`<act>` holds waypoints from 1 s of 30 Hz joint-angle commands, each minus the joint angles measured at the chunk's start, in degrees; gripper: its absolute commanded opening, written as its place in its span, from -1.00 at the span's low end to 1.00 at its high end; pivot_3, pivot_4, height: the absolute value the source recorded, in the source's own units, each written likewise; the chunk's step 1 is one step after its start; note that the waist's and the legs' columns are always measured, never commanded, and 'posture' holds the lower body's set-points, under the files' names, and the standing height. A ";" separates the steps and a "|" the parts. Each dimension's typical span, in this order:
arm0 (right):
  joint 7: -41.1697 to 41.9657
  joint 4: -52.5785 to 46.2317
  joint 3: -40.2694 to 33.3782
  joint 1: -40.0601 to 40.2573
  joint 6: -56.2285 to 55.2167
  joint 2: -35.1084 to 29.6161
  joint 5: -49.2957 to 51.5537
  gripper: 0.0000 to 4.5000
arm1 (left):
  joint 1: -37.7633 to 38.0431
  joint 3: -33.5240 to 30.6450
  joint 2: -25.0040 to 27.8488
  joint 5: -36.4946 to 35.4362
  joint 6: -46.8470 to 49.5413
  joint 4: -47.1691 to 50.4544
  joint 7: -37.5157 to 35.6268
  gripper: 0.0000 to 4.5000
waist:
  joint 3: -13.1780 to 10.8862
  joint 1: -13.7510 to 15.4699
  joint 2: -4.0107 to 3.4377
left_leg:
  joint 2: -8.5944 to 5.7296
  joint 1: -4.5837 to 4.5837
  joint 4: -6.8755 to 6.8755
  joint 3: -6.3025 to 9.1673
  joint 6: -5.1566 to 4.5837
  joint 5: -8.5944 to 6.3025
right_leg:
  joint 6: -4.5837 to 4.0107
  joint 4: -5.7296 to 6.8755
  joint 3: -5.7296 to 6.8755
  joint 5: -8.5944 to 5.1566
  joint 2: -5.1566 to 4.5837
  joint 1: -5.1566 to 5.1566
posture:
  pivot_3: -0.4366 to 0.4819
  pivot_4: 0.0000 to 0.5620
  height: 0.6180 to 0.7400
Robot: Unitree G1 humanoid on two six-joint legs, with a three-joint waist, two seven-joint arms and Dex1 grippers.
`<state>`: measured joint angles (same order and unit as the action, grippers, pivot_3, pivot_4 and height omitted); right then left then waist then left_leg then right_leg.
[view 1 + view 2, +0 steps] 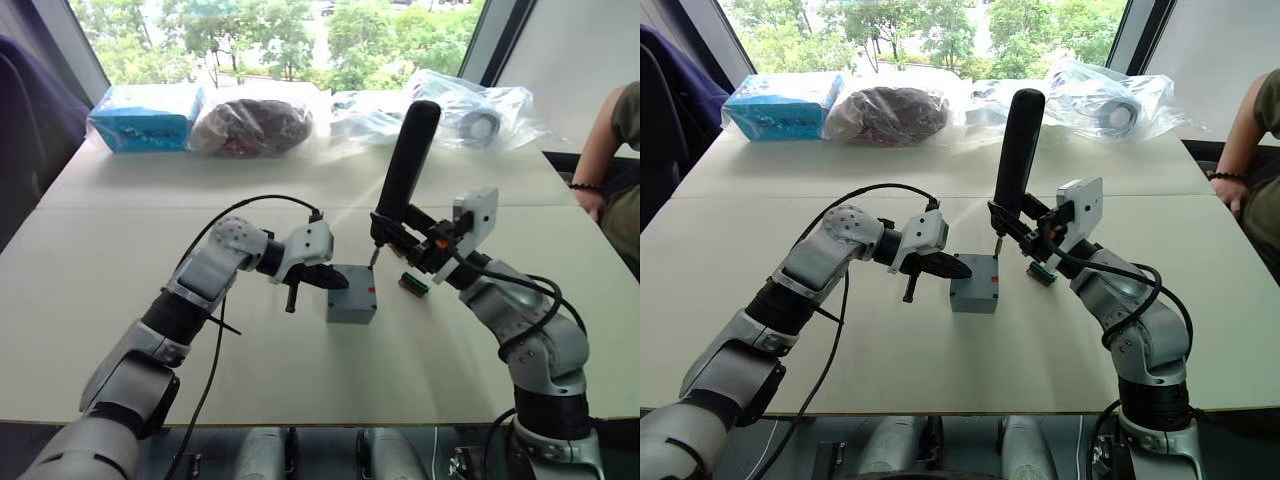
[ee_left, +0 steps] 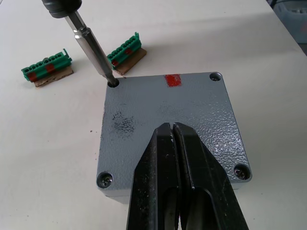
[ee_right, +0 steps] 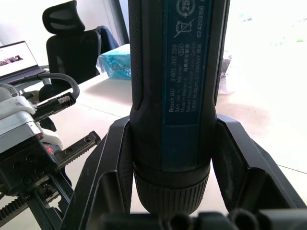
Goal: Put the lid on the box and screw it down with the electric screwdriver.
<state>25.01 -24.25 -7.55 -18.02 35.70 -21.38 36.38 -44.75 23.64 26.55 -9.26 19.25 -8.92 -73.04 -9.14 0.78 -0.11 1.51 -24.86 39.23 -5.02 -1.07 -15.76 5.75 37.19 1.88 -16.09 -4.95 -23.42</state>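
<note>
Right tool (image 1: 400, 232) pinches electric screwdriver (image 1: 405, 160) — bit in lid (image 2: 168, 129) corner hole (left tool (image 2: 175, 143) pressed together).

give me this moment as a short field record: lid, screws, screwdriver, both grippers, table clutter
lid: seated on the box
screws: heads in three corners; bit in the fourth
electric screwdriver: near upright, bit tip in corner hole
right gripper: shut on electric screwdriver
left gripper: shut, tips resting on lid
clutter: two green connector strips beside box; blue carton and plastic-wrapped items at far edge
</note>
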 commanded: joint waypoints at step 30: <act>-2.28 0.76 9.28 9.20 -4.60 0.18 -10.35 -0.23 | 2.63 0.85 -0.01 2.14 0.25 0.16 0.30 -1.00 | 0.75 -0.04 0.59 | 0.04 0.98 -0.10 0.02 -0.45 -0.28 | -0.06 -0.18 0.01 -0.04 0.01 0.97 | -0.05 -0.47 1.00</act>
<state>22.60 -27.11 -0.32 -11.72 28.32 -21.26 27.30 -42.90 23.51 26.42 -8.18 19.27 -8.78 -72.59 -8.39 0.73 0.49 1.56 -23.86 39.13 -5.01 -1.52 -16.04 5.69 37.01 1.89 -16.14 -4.94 -22.43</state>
